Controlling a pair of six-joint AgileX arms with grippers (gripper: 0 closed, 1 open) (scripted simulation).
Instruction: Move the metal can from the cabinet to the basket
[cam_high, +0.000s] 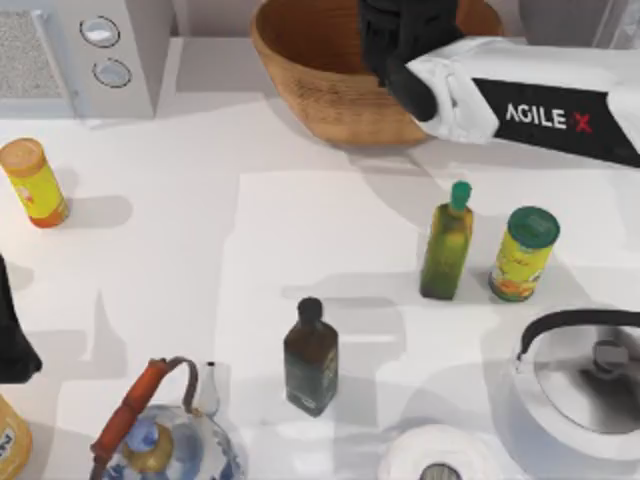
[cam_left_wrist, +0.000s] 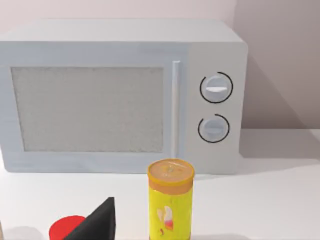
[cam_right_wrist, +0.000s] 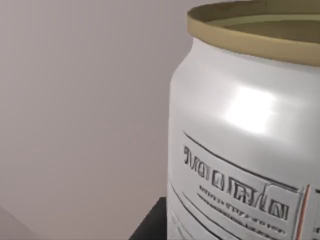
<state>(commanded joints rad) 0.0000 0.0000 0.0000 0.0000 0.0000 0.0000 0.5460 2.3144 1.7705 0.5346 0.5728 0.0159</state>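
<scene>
Top view: right claw (cam_high: 395, 45) hangs over the basket (cam_high: 300, 80) at the worktop's (cam_high: 250, 230) far edge, arm reaching in from the right. Right wrist view has the metal can (cam_right_wrist: 240, 135) close up, upright, gold rim on top; whether the claw grips it, cannot tell. Left arm parked at the left edge, near the orange-lidded can (cam_high: 33, 182).

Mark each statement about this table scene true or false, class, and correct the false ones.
1. The right arm reaches over the basket. True.
2. The metal can appears close up in the right wrist view. True.
3. The green-lidded can lies on its side. False: it stands upright.
4. The orange-lidded can stands behind the microwave. False: it stands in front of it.
5. The dark bottle is inside the basket. False: it stands on the table.
</scene>
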